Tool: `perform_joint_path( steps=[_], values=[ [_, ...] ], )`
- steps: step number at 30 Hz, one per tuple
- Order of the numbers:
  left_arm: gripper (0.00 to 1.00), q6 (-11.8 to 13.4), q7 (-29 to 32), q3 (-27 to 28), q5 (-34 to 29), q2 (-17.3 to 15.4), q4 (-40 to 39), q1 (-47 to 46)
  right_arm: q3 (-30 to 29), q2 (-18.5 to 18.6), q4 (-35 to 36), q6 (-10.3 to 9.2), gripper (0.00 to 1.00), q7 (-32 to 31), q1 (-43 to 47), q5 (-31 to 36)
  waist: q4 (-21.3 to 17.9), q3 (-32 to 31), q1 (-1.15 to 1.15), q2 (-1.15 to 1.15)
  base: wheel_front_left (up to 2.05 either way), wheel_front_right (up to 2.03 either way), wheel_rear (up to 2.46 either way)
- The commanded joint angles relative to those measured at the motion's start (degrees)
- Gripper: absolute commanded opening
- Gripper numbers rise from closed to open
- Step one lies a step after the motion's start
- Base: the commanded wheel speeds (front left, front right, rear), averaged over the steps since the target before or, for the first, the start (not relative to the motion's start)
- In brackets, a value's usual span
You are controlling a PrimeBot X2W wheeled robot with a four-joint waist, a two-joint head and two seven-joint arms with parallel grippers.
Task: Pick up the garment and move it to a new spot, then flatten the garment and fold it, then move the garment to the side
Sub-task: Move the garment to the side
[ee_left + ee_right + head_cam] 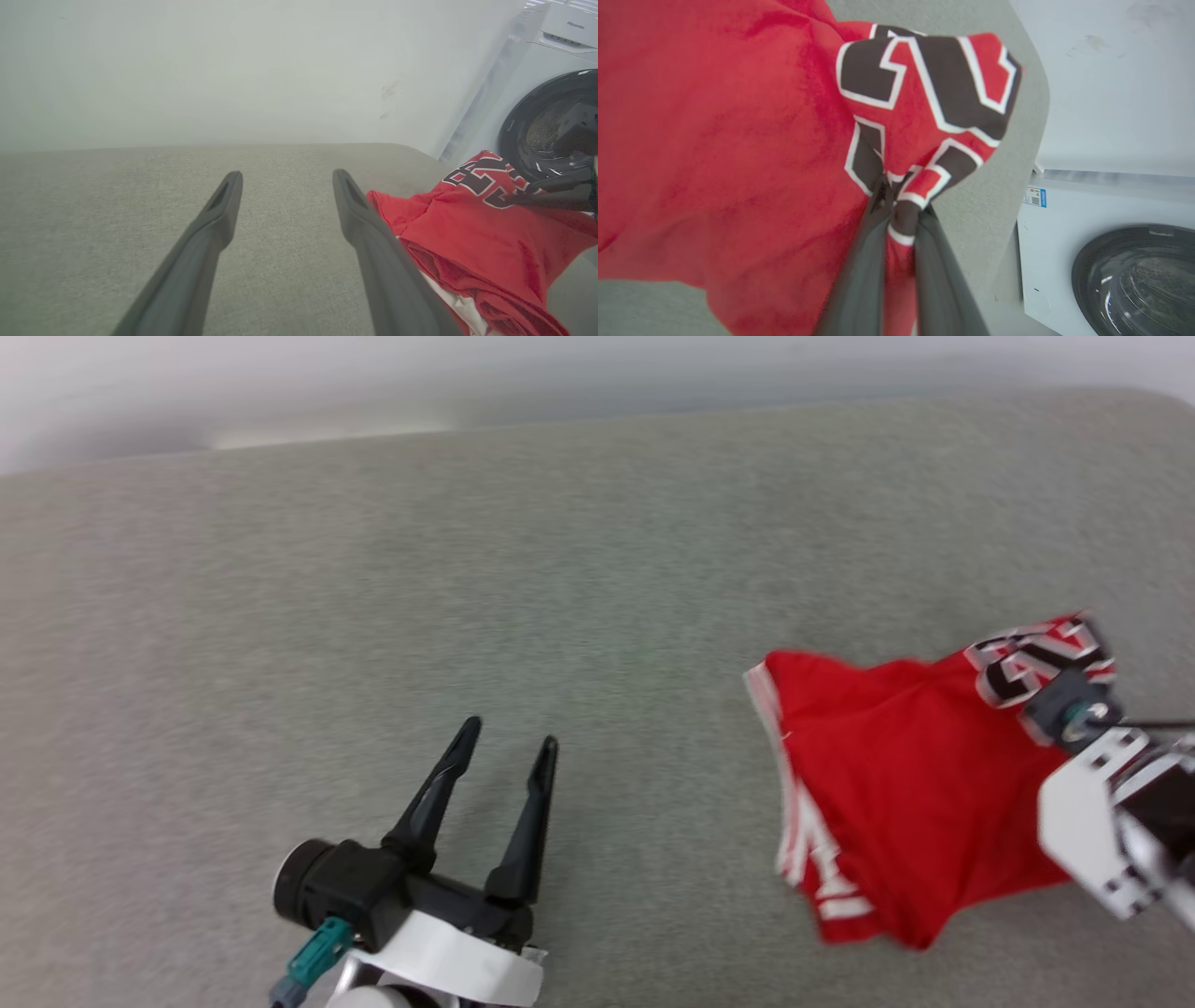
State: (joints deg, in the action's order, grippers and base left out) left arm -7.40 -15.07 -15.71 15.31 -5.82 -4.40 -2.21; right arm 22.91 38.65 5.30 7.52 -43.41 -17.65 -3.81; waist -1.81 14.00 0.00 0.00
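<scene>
While the first step of the task was in hand, picking up the garment to move it to a new spot, the head view showed you the garment [896, 784]. It was a red jersey, bunched at the right of the grey fabric worktop [467, 569], with one lettered corner raised toward the pale right wrist [1088, 821]. Your left end effector [513, 731] sat at the lower left, jaws spread wide and empty, well apart from the cloth.

The right wrist view showed the right end effector [901, 205] clenched on a fold of the black-and-white lettering. The cloth was pinched between its two dark fingers, and the red body of the garment spread away to that view's left. A white washing machine [1111, 261] stood beyond the worktop's edge.

The left wrist view showed the released left end effector framing bare worktop, with the garment just beside one of its fingers.

By my reading, the grasp was made but the carry was not yet done, since much of the garment seemed to rest on the worktop. The next move called for you to raise the right arm until the cloth cleared the surface. You would then carry it toward the open middle and set it down. Held by one corner, the garment would likely hang bunched, so flattening it would probably need the left end effector too.
</scene>
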Motion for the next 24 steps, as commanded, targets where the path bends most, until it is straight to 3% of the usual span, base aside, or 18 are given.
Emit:
perform_joint_path(
  steps=[1,5,9,17,24],
  values=[
    [1.00,-0.1,-0.1,-0.9,-0.6,0.2,0.1,-1.6,0.8,3.0,-0.7,-0.05,0.00,0.6,-2.8,-0.3,-5.7,3.4,0.00,0.00,0.00,0.00,0.00],
    [1.00,-0.1,-0.1,-3.4,-1.2,-0.7,0.2,-4.6,2.2,8.3,-3.6,-0.07,0.00,3.4,-7.7,-2.0,-9.9,7.5,0.00,0.00,0.00,0.00,0.00],
    [1.00,-0.1,-0.1,-5.4,-1.5,-2.1,0.1,-8.0,1.0,11.3,-7.5,-0.08,0.00,7.4,-10.6,-2.4,-12.3,12.0,0.00,0.00,0.00,0.00,0.00],
    [1.00,-0.1,-0.1,-8.9,-1.7,-4.8,0.1,-13.4,-4.4,13.3,-16.9,-0.08,0.00,17.9,-13.3,0.3,-13.9,19.7,0.00,0.00,0.00,0.00,0.00],
    [1.00,-0.1,-0.1,-10.5,-1.6,-6.5,-0.5,-16.4,-12.0,12.0,-26.9,-0.08,0.00,25.5,-15.7,3.8,-12.5,23.3,0.00,0.00,0.00,0.00,0.00]
  ],
)
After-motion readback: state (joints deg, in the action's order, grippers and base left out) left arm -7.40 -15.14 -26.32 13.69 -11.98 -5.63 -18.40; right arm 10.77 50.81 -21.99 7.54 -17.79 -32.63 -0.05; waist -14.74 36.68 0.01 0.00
